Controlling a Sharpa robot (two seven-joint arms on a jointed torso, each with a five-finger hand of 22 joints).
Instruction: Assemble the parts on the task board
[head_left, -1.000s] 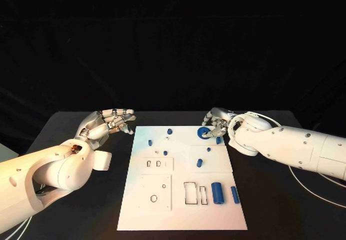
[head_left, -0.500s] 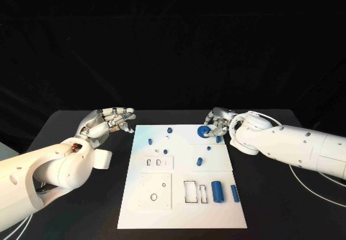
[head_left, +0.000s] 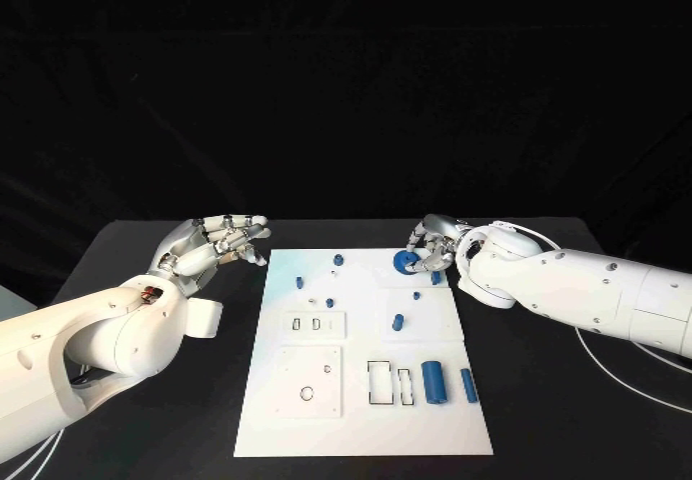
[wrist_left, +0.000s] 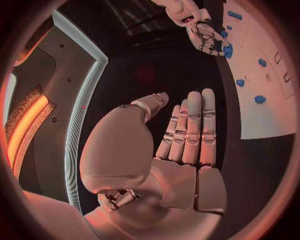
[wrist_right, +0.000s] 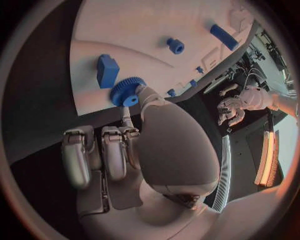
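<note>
The gear (head_left: 407, 262) is pinched by the right robot hand (head_left: 433, 246) at the board's (head_left: 361, 410) upper right corner. It's probably best kept level and lowered straight onto its peg. The left robot hand (head_left: 216, 243) is held open, upper left.

No text, label, brand, number or sign can be read in any of the views. Only thin outlines of slots, without lettering, are printed on the white task board (head_left: 361, 400).
</note>
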